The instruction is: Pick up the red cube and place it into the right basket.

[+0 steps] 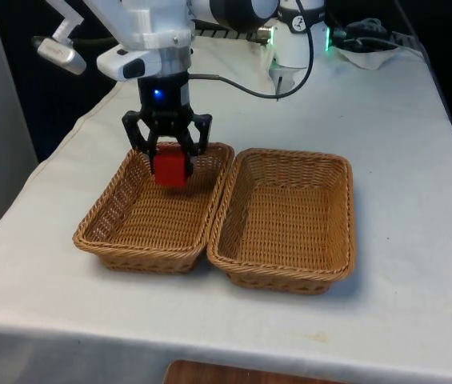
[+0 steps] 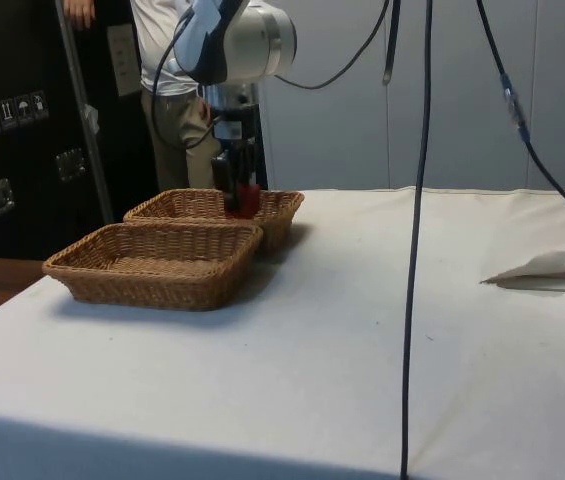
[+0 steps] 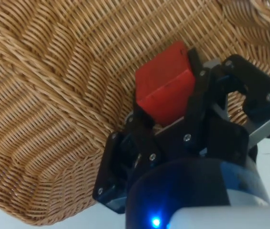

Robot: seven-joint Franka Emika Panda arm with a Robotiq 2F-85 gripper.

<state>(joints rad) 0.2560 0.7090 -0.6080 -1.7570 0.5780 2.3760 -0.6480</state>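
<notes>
**Cube in hand, release still to do**

The pincer (image 1: 169, 157) is closed on the red cube (image 1: 170, 169), one finger against each of two opposite faces; the wrist view shows the cube (image 3: 166, 89) seated squarely between the black fingers (image 3: 195, 90). The pick-up appears to be done: the cube hangs above the woven floor of the basket on the front view's left (image 1: 98, 232), over its far half, near the far rim. From the side view the cube (image 2: 245, 200) sits at about the height of that basket's rim, though whether its underside has fully cleared the wicker is hard to judge from that angle.

What is left is the release. The basket on the front view's right (image 1: 346, 240) holds nothing, and the two baskets stand side by side on the white-clothed surface (image 1: 402, 144) with their long rims touching or very nearly so. I judge the task to be near its end: the cube is gripped and lifted, and it is already over the basket where it will be released. It needs to be let go there.

A person (image 2: 177, 90) stands behind the far end of the surface, well apart from the baskets.
</notes>
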